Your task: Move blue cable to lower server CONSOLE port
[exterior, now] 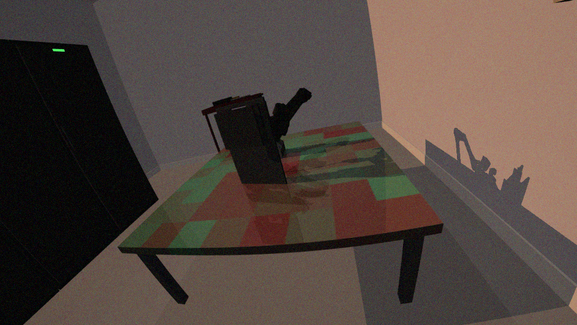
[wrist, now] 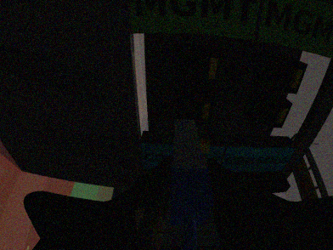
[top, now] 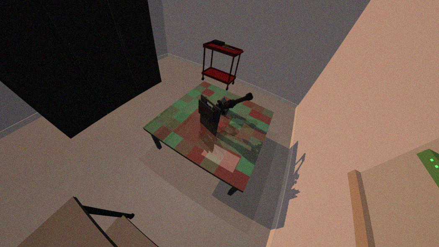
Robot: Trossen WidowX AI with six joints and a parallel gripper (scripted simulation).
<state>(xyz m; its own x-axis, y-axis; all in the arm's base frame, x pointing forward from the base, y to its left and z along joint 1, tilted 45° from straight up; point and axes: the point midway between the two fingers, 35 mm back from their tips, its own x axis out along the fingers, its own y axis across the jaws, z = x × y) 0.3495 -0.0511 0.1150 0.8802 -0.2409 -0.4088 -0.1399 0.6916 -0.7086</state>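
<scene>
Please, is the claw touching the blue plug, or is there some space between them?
Touching. The wrist view shows it: the blue plug sits between the dark fingers of the claw, which is shut on it.

The dim wrist view leaves the dark ports' outlines unclear; its top edge crops the dark green label strip (wrist: 191,19), and the teal label strip's (wrist: 259,158) lettering is illegible.

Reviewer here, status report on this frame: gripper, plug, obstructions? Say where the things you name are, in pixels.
Gripper (wrist: 187,165) shut on blue cable plug with greyish tip (wrist: 185,144). Plug over teal label strip (wrist: 259,157); seating unclear, too dark. No obstruction made out.
</scene>
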